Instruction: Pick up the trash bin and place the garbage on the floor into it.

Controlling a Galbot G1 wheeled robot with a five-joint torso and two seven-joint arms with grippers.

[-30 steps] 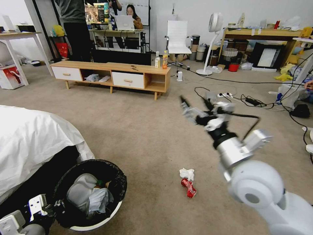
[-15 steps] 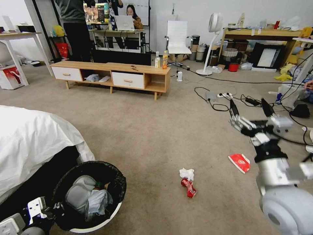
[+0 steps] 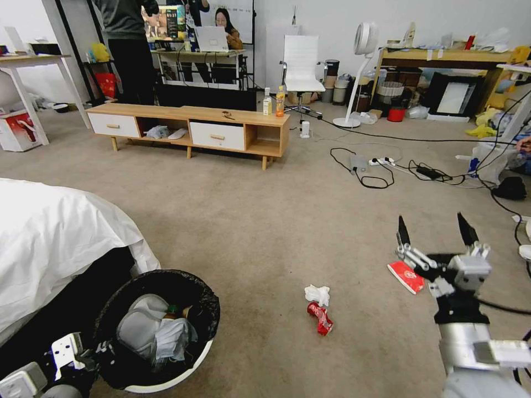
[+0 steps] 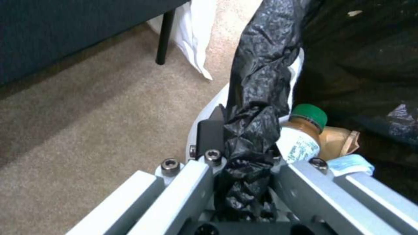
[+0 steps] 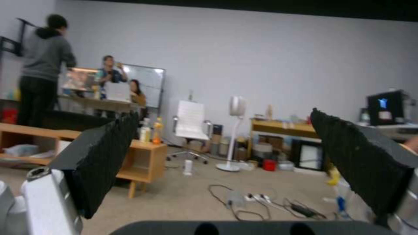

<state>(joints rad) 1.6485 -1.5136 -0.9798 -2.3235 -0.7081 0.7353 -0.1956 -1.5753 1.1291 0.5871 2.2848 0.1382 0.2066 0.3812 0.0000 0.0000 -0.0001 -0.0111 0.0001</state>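
Right claw [image 3: 434, 232] spread wide, red packet [image 3: 405, 276] well below it on the floor. Left claw [image 4: 244, 153] pinching trash bin's black bag.

Head camera: we looked forward and down from high up over the carpet, the trash bin [image 3: 160, 331] near left, the right gripper [image 3: 434, 235] near right, the low wooden cabinet [image 3: 188, 130] far across the room.

Left wrist camera: we sat very close on the bin's black bag [image 4: 257, 98], facing down its rim.

Right wrist camera: we faced level between spread fingers [image 5: 102, 160] towards the far wall, sharing the cabinet [image 5: 143, 156], white chair [image 5: 189, 120] and fan [image 5: 235, 107] with the head view.
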